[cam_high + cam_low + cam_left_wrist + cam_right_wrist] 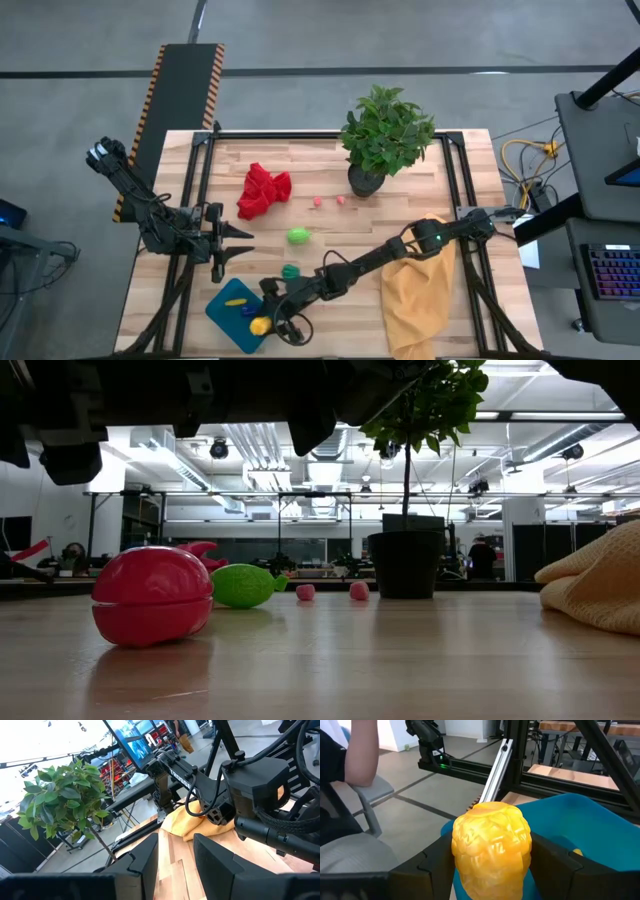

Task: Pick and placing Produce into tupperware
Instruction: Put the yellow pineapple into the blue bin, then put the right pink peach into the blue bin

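Low view: tupperware hidden; cloth (600, 592) cut off

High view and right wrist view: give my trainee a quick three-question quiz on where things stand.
1. True or false: the right hand grips a yellow toy.
2. What is that toy over? A) red cloth B) blue container C) potted plant
3. Fill in: the left hand holds ____.

Key: 1 true; 2 B; 3 nothing.
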Controlling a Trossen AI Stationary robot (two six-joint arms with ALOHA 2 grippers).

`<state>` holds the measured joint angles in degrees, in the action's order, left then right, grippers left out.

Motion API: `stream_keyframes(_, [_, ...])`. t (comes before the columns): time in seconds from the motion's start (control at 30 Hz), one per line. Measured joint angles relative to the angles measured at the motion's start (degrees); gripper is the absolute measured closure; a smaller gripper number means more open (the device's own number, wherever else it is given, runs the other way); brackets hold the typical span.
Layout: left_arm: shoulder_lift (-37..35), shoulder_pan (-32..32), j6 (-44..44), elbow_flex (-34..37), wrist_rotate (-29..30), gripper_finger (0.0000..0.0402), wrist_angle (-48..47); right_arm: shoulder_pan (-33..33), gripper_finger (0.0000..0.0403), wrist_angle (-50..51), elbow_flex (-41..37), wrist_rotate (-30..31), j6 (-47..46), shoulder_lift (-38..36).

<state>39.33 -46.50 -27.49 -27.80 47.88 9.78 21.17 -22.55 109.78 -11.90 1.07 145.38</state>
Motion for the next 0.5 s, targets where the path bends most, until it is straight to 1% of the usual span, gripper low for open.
stream_keyframes(0.13, [0.0, 0.0, 0.0, 0.0, 0.0, 0.0292, 0.0, -0.2, 0.0177, 0.0, 0.0, 0.2, -1.7, 0.0])
stream_keyframes(0.33, [0.0, 0.0, 0.0, 0.0, 0.0, 0.0292, 0.0, -0.2, 0.0126, 0.0, 0.2, 3.2, -1.5, 0.0])
stream_keyframes(0.5, [0.0, 0.0, 0.0, 0.0, 0.0, 0.0292, 0.0, -0.8, 0.0097, 0.1, 0.2, 3.6, 1.3, -0.4])
